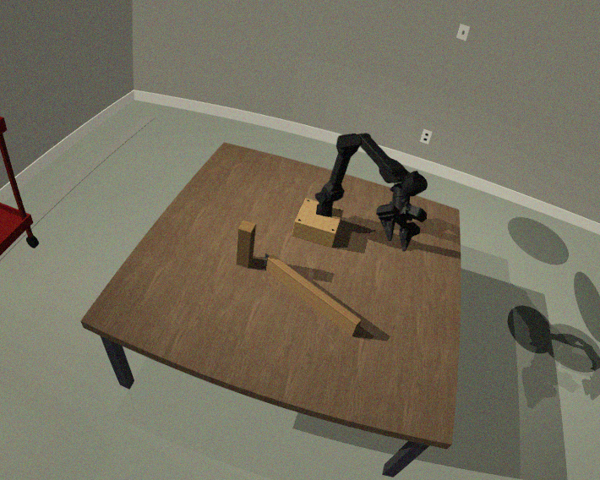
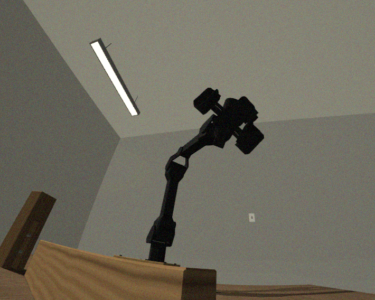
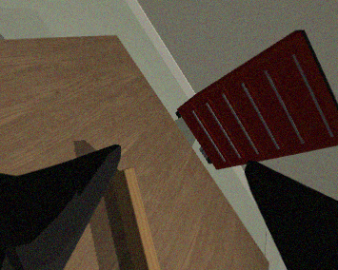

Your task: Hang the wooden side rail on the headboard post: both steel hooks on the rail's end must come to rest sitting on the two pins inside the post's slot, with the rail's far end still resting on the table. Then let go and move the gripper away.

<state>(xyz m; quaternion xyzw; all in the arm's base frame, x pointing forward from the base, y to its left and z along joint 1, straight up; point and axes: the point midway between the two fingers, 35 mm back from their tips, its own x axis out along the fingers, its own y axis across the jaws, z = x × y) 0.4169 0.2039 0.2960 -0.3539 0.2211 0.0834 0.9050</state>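
Bring the spread, unladen jaws (image 1: 397, 245) (image 2: 228, 121) over the wooden rail (image 1: 313, 295) (image 2: 104, 269) (image 3: 143, 219) on the desk (image 1: 228, 330) (image 2: 3, 283) (image 3: 60, 90), then grip it squarely (nearer its hooked left end, ideally).

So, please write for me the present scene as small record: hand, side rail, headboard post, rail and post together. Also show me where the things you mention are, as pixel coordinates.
hand: open, holding nothing, raised above the table (image 1: 213, 330)
side rail (image 1: 311, 294) (image 2: 100, 271) (image 3: 143, 219): lying on the table, hook end toward the post
headboard post (image 1: 246, 245) (image 2: 26, 225): upright, slot facing the rail
rail on post: no, apart, not hung
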